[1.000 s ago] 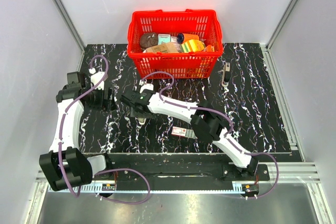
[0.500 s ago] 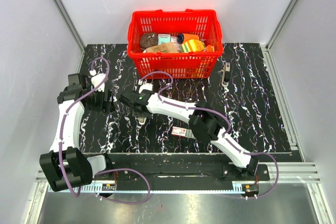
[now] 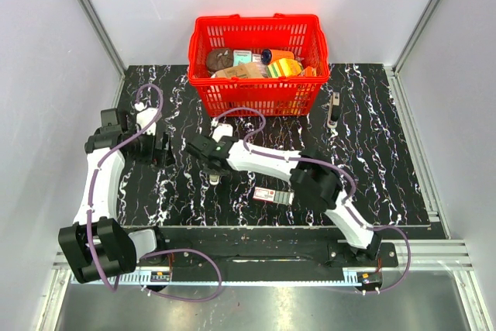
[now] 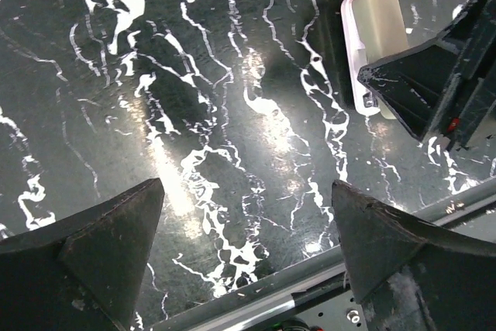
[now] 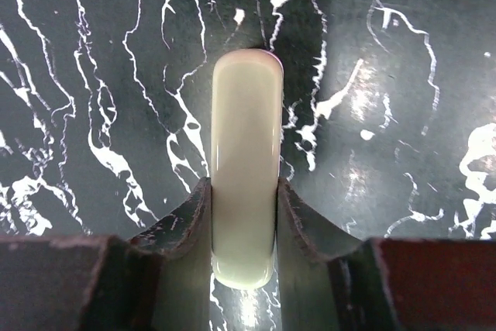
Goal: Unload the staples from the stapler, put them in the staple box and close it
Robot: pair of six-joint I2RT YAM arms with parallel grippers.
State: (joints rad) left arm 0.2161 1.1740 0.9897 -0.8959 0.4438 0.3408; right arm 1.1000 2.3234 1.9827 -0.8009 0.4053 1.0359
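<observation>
The stapler (image 5: 244, 176) lies pinched between the right jaws.

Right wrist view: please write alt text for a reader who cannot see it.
A small cream-white bar-shaped stapler is pinched on both long sides by the dark fingers of the right gripper, over a black white-veined table.

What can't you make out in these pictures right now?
Staples: none show in any view; the right wrist view sees only the stapler's smooth top.
Top view: the right gripper covers most of the stapler.
Left wrist view: a right gripper finger hides part of the stapler.
Red basket contents: labels too small, top view.
</observation>
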